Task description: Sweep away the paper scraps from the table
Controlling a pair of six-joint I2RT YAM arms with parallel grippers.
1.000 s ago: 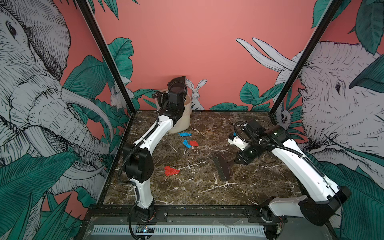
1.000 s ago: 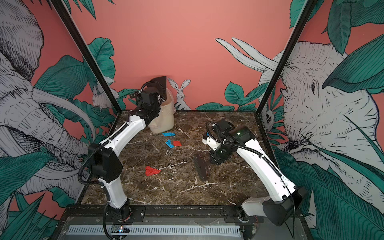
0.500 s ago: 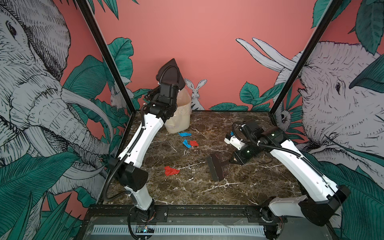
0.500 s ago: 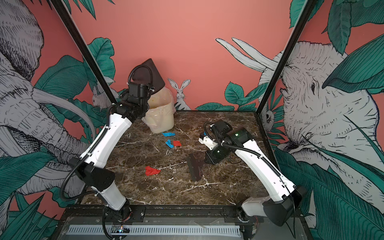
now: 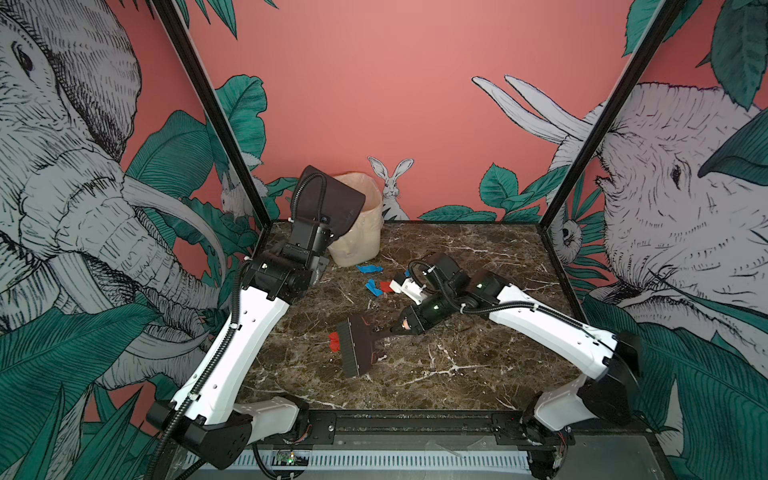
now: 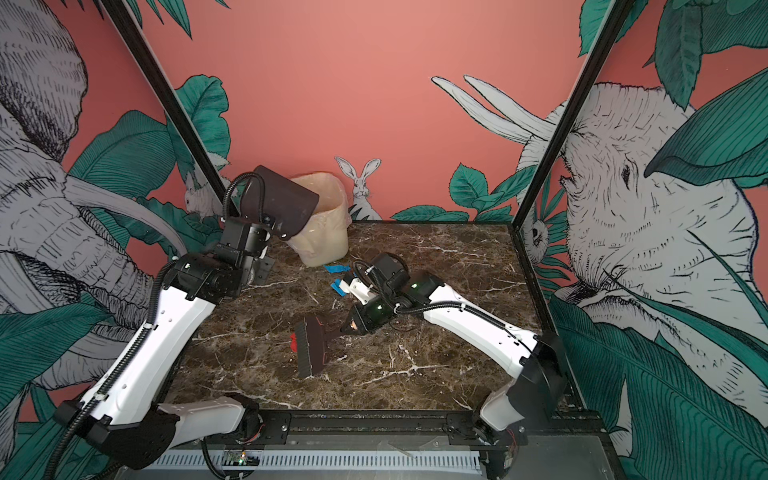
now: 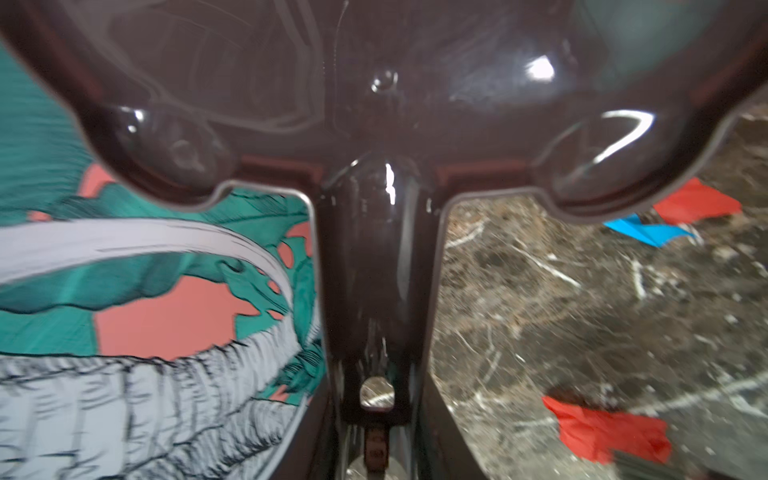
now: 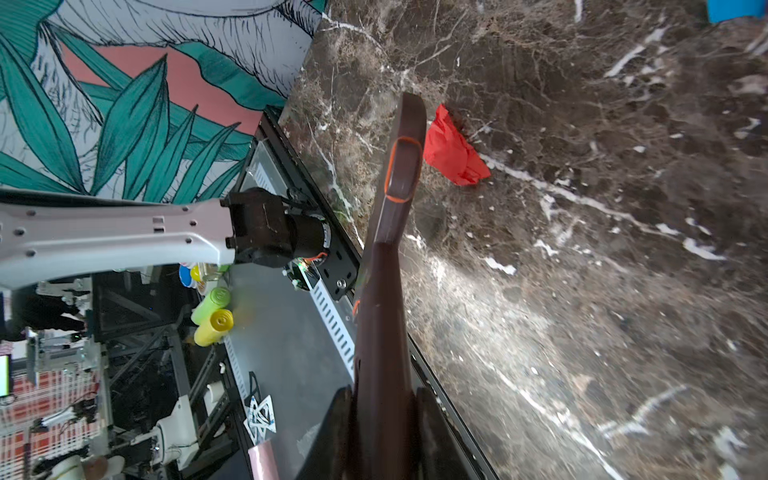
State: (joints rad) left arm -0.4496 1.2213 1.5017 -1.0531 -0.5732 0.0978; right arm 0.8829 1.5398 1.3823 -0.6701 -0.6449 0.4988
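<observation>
My dustpan is glossy dark brown plastic, smooth, with bright glints. My brush is smooth brown plastic too, duller, with an orange rim. The table looks like polished veined marble. The paper scraps are matt and creased. At eleven o'clock on the table, the bin wears thin, crinkled, cloudy plastic.

The bin stands on the table, the dustpan at its left rim. Paper scraps lie just before the bin, the brush farther before it.
</observation>
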